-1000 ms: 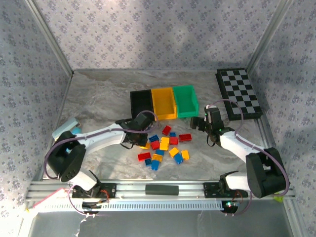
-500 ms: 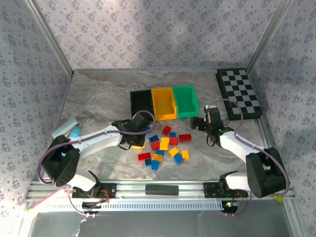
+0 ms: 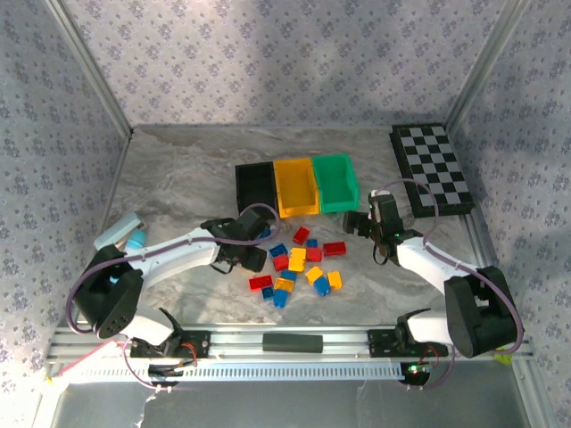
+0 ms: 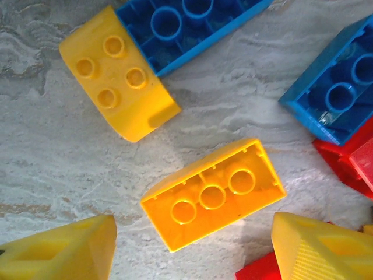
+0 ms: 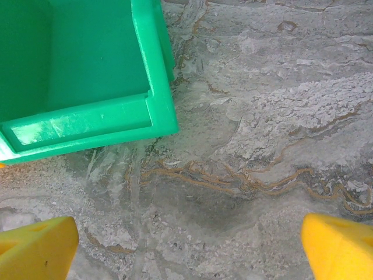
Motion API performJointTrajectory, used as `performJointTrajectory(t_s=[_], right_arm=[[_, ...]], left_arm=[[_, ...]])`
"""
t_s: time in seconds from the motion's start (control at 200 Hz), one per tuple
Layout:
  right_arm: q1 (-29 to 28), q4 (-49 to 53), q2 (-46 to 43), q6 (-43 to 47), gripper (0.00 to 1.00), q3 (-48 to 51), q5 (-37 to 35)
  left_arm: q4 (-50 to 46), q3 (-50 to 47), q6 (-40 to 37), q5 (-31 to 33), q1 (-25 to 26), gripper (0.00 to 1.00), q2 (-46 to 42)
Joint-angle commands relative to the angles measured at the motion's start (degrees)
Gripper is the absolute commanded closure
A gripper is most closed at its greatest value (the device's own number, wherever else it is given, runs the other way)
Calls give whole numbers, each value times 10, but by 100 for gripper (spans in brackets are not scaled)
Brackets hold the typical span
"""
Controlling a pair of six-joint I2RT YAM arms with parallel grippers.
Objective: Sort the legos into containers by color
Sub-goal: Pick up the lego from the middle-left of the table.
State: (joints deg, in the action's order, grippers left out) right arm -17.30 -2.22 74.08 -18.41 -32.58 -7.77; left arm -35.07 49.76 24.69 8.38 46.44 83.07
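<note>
Left gripper sits low over the left edge of the legos, which lie loose on the surface between the arms. Its fingers are spread wide and hold nothing. Just ahead of the gap lies a yellow brick, hollow side up. In the wrist view its long axis slants low-left to high-right, nearer to the line between the fingers than across it. Judgement: advance, and turn the wrist so the pads close on the long sides. Past it are a studs-up yellow brick and blue bricks. Right gripper is spread and empty over bare surface by the green bin, farther from the pile. Beyond are the yellow bin and black bin.
</note>
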Motion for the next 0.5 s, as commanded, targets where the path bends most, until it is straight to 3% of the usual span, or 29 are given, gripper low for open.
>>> performJointTrajectory(t_s=[0.0,0.245,0.495], right_arm=[[-5,11,2,5,0,-18,-8],[-8,12,7,7,0,-21,-12],[-10,11,9,7,0,-22,-10]], left_arm=[[-32,9,-25,-7,-6,29,16],[0,17,-28,-71,-7,18,45],[16,22,-34,-74,-11,12,71]])
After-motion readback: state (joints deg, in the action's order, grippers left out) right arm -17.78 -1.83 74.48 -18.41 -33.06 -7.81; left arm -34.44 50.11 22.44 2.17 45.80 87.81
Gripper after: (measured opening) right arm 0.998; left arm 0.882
